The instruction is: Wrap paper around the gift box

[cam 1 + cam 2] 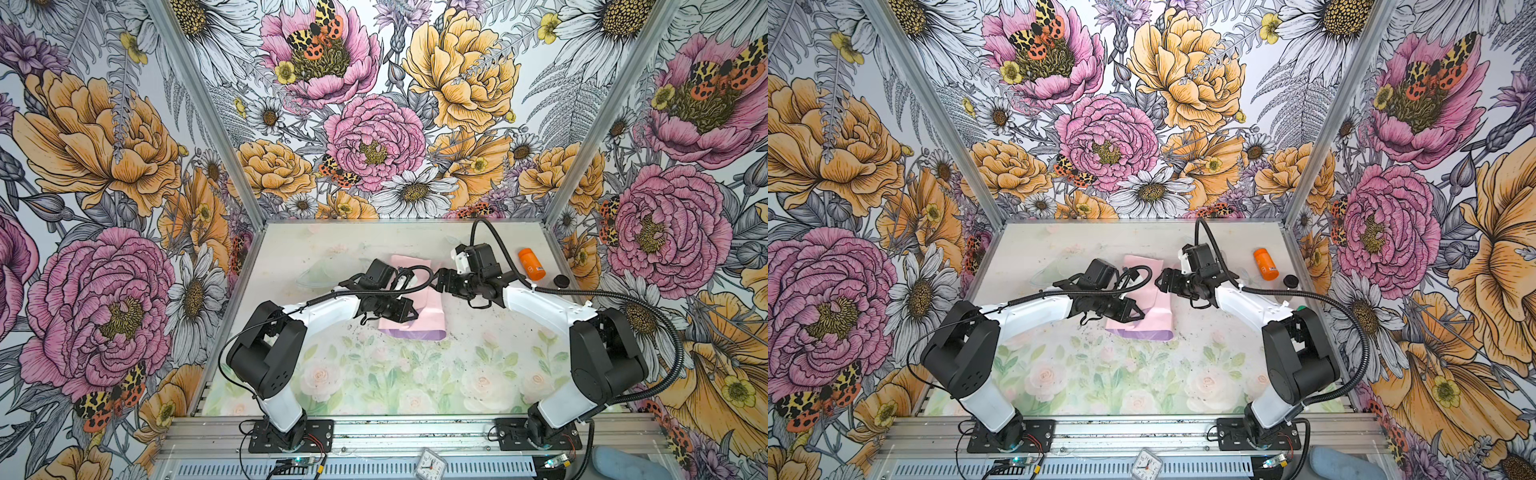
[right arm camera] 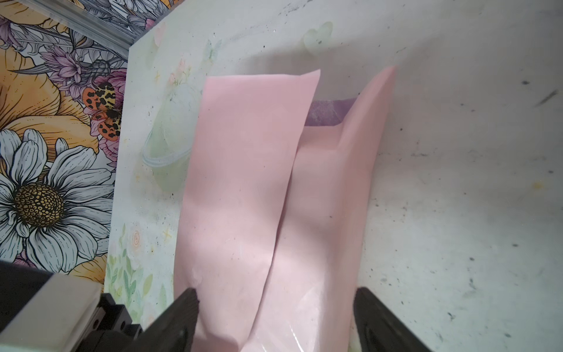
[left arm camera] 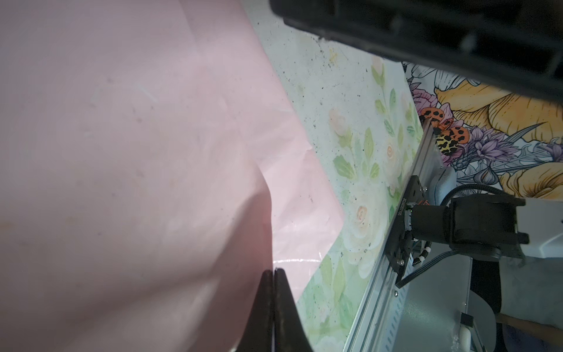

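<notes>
My left pincer (image 3: 274,275) is pressed fully shut, and I judge it has the edge of a raised flap of the paper (image 3: 137,152) nipped between its tips. My right pincer (image 2: 277,304) stands wide and holds nothing. Its fingers sit either side of the folded, pink-faced bundle, whose long axis runs straight away from between them. The gift box is hidden, and I take it to lie under those folds. Both my arms reach in low, nearly meeting over the middle of the bench (image 1: 374,374).

Laboratory robot test cell.
Aluminium frame (image 1: 205,108) holds flower-print wall panels (image 1: 95,166); two arms (image 1: 266,365) are bolted to a slotted rail (image 1: 415,432).
</notes>
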Robot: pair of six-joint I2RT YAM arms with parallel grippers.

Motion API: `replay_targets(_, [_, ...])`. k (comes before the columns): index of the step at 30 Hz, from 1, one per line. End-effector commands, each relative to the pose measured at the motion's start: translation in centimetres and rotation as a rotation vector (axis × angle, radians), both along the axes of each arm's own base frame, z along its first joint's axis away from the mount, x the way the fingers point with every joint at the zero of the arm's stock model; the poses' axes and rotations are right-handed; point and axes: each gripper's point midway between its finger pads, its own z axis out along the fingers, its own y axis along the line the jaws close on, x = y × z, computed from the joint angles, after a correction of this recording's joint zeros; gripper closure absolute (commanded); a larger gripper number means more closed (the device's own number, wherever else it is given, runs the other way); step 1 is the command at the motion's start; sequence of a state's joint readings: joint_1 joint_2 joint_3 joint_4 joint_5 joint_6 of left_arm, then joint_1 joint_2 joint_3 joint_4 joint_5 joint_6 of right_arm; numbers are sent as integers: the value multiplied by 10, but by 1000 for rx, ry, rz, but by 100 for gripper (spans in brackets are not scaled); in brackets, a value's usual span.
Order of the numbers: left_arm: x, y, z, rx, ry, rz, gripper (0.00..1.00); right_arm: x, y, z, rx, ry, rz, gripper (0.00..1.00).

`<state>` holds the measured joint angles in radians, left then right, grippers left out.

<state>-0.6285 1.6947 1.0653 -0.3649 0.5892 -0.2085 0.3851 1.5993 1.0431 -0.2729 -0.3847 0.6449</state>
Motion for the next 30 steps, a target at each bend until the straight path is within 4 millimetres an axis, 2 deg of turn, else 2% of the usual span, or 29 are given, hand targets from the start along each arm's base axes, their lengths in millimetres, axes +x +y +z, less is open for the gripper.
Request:
replay_targets(1, [1,-8,8,-15,-26,-30,100,6,5,-1,23,-6,-4,18])
replay_targets(10, [1,-13,13,-23,-29,-32,100,16,6,-33,-41,38,-15,25])
replay_targets(11, [0,-13,14,-25,-28,-31,95,16,5,-36,-52,44,-18,30])
replay_targets(14, [4,-13,28,-52,-29,-5,69,14,3,-41,-80,51,-20,40])
replay_targets(16, [10,-11,47,-100,-45,32,61,13,0,-42,-92,49,-24,42])
replay_targets(19, [33,7,73,-159,-54,187,56,11,-1,-45,-100,53,-21,43])
replay_targets(22, [60,44,76,-156,-21,408,54,10,-1,-43,-100,52,-19,43])
replay_targets(25, [78,85,59,-114,32,606,51,10,-1,-41,-98,48,-19,43])
replay_targets(26, [81,96,50,-96,52,651,44,11,-1,-40,-97,45,-19,43])
replay_targets(28, [83,105,37,-77,91,684,40,11,-1,-38,-95,42,-20,43])
replay_targets(30, [84,104,26,-69,126,682,37,11,0,-37,-93,41,-19,43])
